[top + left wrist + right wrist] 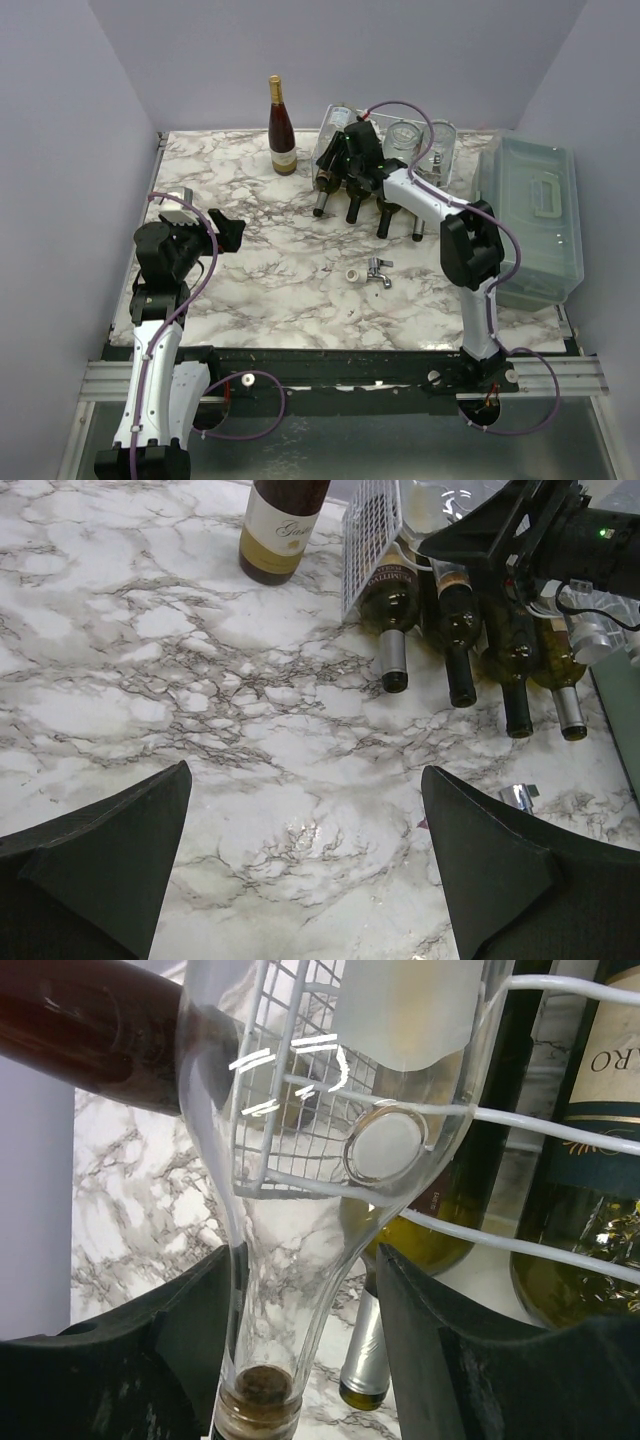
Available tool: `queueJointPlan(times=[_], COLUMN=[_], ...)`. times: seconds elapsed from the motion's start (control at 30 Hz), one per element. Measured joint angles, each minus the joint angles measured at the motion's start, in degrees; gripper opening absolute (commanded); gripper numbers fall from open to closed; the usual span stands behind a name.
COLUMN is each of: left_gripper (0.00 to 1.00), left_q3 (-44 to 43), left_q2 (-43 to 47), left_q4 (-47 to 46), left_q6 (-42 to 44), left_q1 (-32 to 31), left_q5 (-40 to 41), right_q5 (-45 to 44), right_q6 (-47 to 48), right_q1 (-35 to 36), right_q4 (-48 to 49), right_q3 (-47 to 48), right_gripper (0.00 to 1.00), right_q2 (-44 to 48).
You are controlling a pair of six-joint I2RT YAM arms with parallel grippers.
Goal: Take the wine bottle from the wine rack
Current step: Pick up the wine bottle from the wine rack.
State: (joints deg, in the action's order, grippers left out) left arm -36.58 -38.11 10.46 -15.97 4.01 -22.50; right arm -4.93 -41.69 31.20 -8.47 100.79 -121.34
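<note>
The white wire wine rack (437,160) stands at the back of the table with several bottles lying in it, necks towards me. My right gripper (352,158) is at the rack's upper left cradle. In the right wrist view its fingers (455,1360) straddle the neck of a clear glass bottle (290,1250) with a cork in it. The left finger touches the neck and the right finger stands a little apart, so the jaws are open. Rack wires (540,1125) cross behind the bottle. My left gripper (232,228) is open and empty above the marble, as its wrist view (305,860) shows.
A red wine bottle (281,130) stands upright left of the rack. A translucent lidded bin (535,215) sits at the right edge. A small metal tap (378,270) and a white roll (355,274) lie mid-table. Dark green bottles (392,610) lie in the lower cradles.
</note>
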Motion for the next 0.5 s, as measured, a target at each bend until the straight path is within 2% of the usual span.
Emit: queueJointPlan(times=[0.27,0.4,0.5], left_gripper=[0.99,0.99,0.99], left_q3=[0.0,0.0,0.0], left_q2=[-0.35,-0.55,-0.59], left_q4=[0.02,0.02,0.04], left_q6=[0.0,0.02,0.17], left_q1=[0.0,-0.02,-0.02], left_q5=[0.0,0.0,0.0], right_q5=[0.09,0.28,0.2], right_q6=[-5.9,-8.26,-9.42], right_q1=[-0.09,0.0,0.11], right_q4=[-1.55,-1.9,-2.08], right_q3=[2.43,3.72,3.89], right_gripper=[0.55,0.43,0.29], right_q2=[-2.58,-3.39,-3.39])
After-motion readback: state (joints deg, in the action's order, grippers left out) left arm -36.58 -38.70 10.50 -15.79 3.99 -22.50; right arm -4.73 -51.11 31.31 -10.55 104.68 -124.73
